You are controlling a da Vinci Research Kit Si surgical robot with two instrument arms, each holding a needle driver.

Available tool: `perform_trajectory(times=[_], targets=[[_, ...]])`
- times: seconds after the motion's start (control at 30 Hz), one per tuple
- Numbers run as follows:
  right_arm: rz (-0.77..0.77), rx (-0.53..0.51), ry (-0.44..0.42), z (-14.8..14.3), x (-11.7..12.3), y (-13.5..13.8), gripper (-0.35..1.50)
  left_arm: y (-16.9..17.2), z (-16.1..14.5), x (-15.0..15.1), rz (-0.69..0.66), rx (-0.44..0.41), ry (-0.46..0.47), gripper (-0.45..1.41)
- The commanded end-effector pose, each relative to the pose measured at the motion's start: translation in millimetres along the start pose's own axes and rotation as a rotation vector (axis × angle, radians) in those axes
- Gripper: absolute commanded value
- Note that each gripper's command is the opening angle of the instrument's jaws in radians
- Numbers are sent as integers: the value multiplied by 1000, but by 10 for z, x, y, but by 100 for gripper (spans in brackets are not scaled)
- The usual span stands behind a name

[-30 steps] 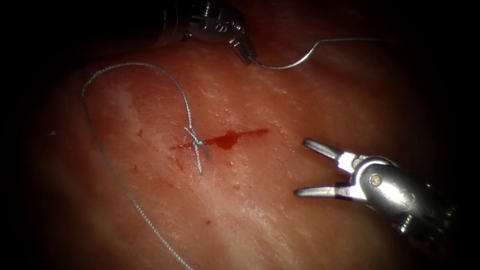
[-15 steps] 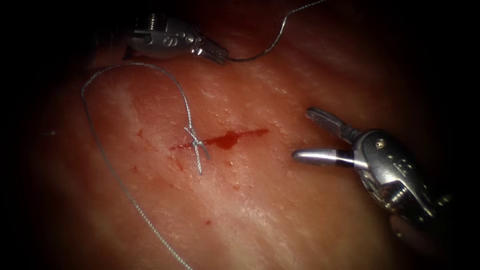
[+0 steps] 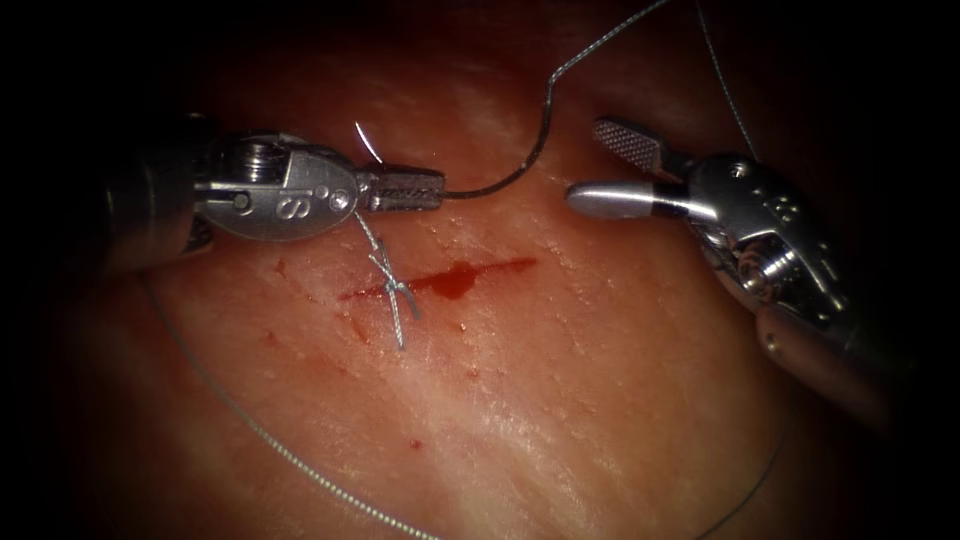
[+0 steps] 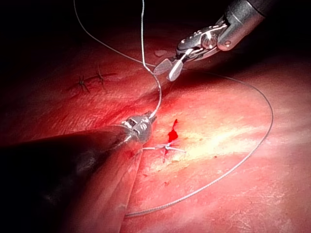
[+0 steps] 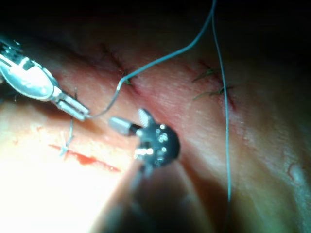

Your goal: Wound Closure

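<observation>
Tissue [image 3: 560, 400] carries a short cut [image 3: 500, 267], with red fluid [image 3: 455, 282] pooled at its middle and a tied knot [image 3: 395, 290] across its left part. The left end effector [image 3: 425, 188] lies just above the knot with its jaws closed on the curved needle, whose thread bends up past the right end effector [image 3: 590, 165] and runs on out of the top of the picture. The right end effector's jaws are spread wide and hold nothing, just beside that bend. Whether the bright sliver [image 3: 368, 140] above the left jaws is needle or thread is hard to tell. A stamped mark [image 3: 290, 207] on the left wrist reads like an 8. A long strand [image 3: 280, 450] curves across the near tissue. The left wrist view shows older stitches [image 4: 92, 80] beyond the cut.
</observation>
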Motion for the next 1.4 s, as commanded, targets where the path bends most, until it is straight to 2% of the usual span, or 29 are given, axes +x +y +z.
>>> perform_trajectory(times=[0.03,0.6,0.67,0.7,0.73,0.77,0.8,0.83,0.87,0.9,0.93,0.97,1.0,1.07,1.13,1.17,1.2,1.23,1.33,1.37,1.4], targets=[[-3,12,5,17,9,2,106,-1,10,-4,2,5,-3,-45],[5,45,-18,39,16,-9,106,0,11,-5,-2,33,-17,-45],[6,37,-28,50,16,-7,94,1,10,-3,1,36,-18,-45],[6,37,-28,50,16,-7,94,1,10,-3,1,36,-18,-45],[6,36,-36,52,16,-7,78,1,9,-3,0,37,-15,-45],[7,39,-68,56,16,-6,20,1,8,-2,-2,38,-11,-45],[7,39,-68,56,16,-6,20,1,8,-2,-2,38,-11,-45],[1,39,-71,56,16,-5,-13,1,8,-1,-4,40,-8,-45],[-22,45,-71,55,16,-5,-35,0,7,0,-7,37,-4,10],[-28,46,-71,54,16,-5,-35,0,7,0,-2,35,-1,52],[-45,48,-72,53,17,-4,-35,-1,7,0,-10,33,2,66],[-45,48,-72,53,17,-4,-35,-1,7,0,-10,33,2,66],[-68,53,-73,51,18,-3,-35,-4,6,0,-44,25,13,77],[-91,56,-73,49,18,-2,-35,-6,4,1,-96,8,42,84],[-103,58,-73,48,18,-2,-35,-8,3,2,-134,-3,57,84],[-139,59,-74,46,18,-1,-35,-13,1,4,-231,-18,80,74],[-139,59,-74,46,18,-1,-35,-13,1,4,-231,-18,80,74],[-157,62,-74,45,18,0,-35,-17,-1,6,-295,-32,90,69],[-282,120,-82,43,19,-2,-35,-31,-19,15,-577,-110,139,74],[-312,138,-87,43,19,-3,-35,-37,-24,17,-646,-130,145,76],[-312,138,-87,43,19,-3,-35,-37,-24,17,-646,-130,145,76]])
